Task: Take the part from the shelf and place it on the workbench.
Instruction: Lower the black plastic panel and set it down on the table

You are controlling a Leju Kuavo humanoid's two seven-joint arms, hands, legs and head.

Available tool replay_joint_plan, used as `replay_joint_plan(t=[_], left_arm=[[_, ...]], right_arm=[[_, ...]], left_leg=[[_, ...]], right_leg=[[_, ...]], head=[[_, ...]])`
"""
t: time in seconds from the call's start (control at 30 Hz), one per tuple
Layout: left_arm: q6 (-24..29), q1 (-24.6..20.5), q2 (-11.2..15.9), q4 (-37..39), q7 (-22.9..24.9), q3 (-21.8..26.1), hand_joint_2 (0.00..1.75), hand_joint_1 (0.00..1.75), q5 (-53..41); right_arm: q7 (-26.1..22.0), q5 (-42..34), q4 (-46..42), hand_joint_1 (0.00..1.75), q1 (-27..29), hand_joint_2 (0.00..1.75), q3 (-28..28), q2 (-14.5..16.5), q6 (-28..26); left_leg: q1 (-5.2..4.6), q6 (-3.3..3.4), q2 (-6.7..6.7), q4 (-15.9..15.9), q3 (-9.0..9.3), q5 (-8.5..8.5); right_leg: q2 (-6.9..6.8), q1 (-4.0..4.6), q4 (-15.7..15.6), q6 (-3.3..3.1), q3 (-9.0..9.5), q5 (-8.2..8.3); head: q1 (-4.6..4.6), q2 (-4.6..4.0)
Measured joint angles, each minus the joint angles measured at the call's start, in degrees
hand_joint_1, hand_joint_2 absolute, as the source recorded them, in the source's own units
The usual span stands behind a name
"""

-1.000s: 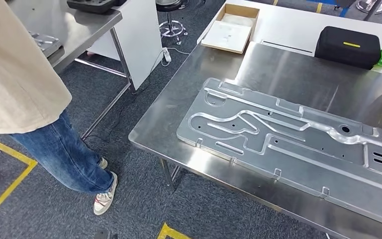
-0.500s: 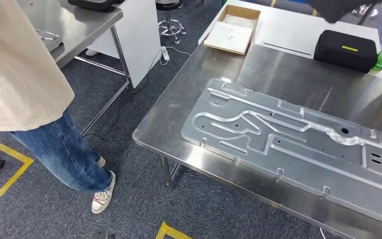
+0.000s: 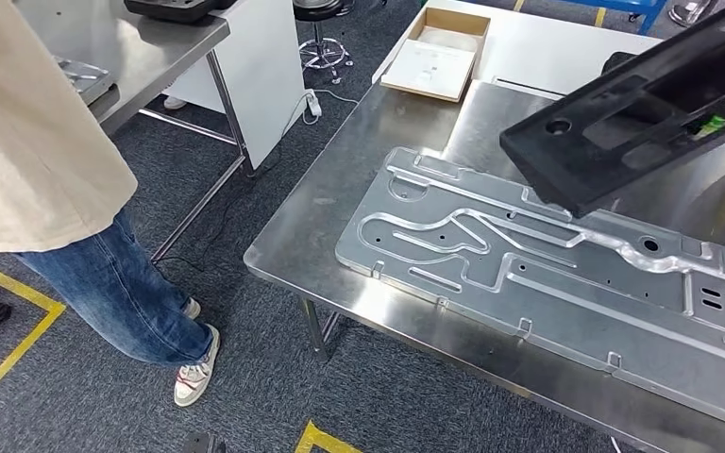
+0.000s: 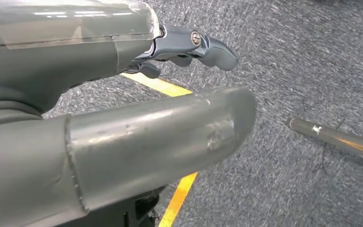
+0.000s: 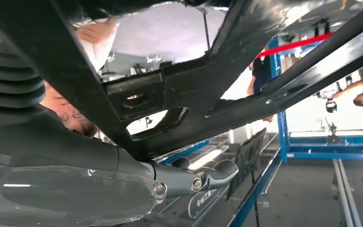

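The long black part (image 3: 642, 104) hangs tilted over the steel workbench (image 3: 340, 217), above the big metal plate (image 3: 547, 274), its length running up toward the far right corner. The right hand (image 5: 75, 175) carries it from beneath; the left hand (image 4: 189, 45) hangs empty over carpet, fingers loose. The cardboard box (image 3: 439, 52) holds pale sheets.
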Motion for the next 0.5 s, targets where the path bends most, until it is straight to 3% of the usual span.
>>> replay_joint_plan(t=[0.07,0.1,0.13,0.17,0.2,0.23,0.3,0.43,0.5], left_arm=[[0.1,0.0,-0.1,0.0,0.0,0.0,0.0,0.0,0.0],[0.1,0.0,-0.1,0.0,0.0,0.0,0.0,0.0,0.0],[0.1,0.0,-0.1,0.0,0.0,0.0,0.0,0.0,0.0],[0.1,0.0,-0.2,0.0,0.0,0.0,0.0,0.0,-0.1],[0.2,0.0,-0.2,0.0,0.0,0.0,0.0,0.0,-0.1],[0.2,-0.1,-0.2,0.0,0.0,0.0,0.0,0.0,-0.2],[0.3,-0.2,-0.2,0.0,0.1,-0.1,0.0,0.0,-0.5],[0.4,-0.4,-0.4,0.0,0.3,-0.3,0.0,0.0,-1.0],[0.5,-0.4,-0.5,0.0,0.3,-0.3,0.0,0.0,-1.0]], right_arm=[[-0.4,2.5,-2.4,0.0,6.4,0.0,-6.1,0.0,-0.9],[-0.6,3.4,-3.3,0.0,9.0,0.0,-8.5,0.0,-1.0],[-0.8,4.4,-4.1,0.0,11.4,0.0,-10.7,0.1,-1.1],[-1.0,5.7,-5.1,0.0,13.9,0.0,-13.1,0.2,-1.2],[-1.3,7.3,-6.1,0.0,16.7,0.0,-15.9,0.4,-1.5],[-1.9,8.9,-7.2,0.0,20.0,0.0,-19.1,1.0,-2.1],[-3.9,11.7,-9.6,0.0,27.7,0.0,-26.4,3.2,-4.5],[-8.0,13.8,-13.5,0.0,41.6,0.0,-39.1,8.1,-8.1],[-8.7,13.7,-14.9,0.0,45.2,0.0,-44.0,9.6,-8.1]], left_leg=[[0.29,-0.51,-0.07,7.8,-3.56,-3.88],[0.43,-0.64,-0.06,11.3,-5.27,-5.15],[0.53,-0.68,-0.06,13.1,-6.16,-5.32],[0.62,-0.63,-0.06,12.6,-5.99,-4.39],[0.68,-0.45,-0.07,9.6,-4.6,-2.46],[0.71,-0.2,-0.11,5.2,-2.52,-0.29],[0.57,0.23,-0.3,-2.2,0.94,2.23],[0.3,1.09,-0.88,-4.7,1.85,2.87],[0.31,1.84,-0.99,-5.7,2.12,3.63]], right_leg=[[-0.13,0.04,0.0,-0.27,-0.07,-0.03],[-0.17,0.05,0.0,-0.3,-0.12,-0.04],[-0.19,0.04,0.0,-0.3,-0.14,-0.05],[-0.2,0.04,0.0,-0.29,-0.12,-0.06],[-0.23,0.03,0.0,-0.23,-0.05,-0.1],[-0.27,0.04,0.0,-0.16,0.05,-0.14],[-0.34,0.24,-0.1,0.2,0.19,-0.19],[-0.77,0.09,-0.6,1.69,0.34,-0.05],[-0.74,-0.11,1.5,2.1,-0.67,-1.73]], head=[[-0.01,0.0],[-0.01,0.0],[-0.01,0.0],[-0.01,0.0],[-0.01,0.0],[-0.01,0.0],[0.01,0.0],[0.01,0.0],[0.04,0.0]])
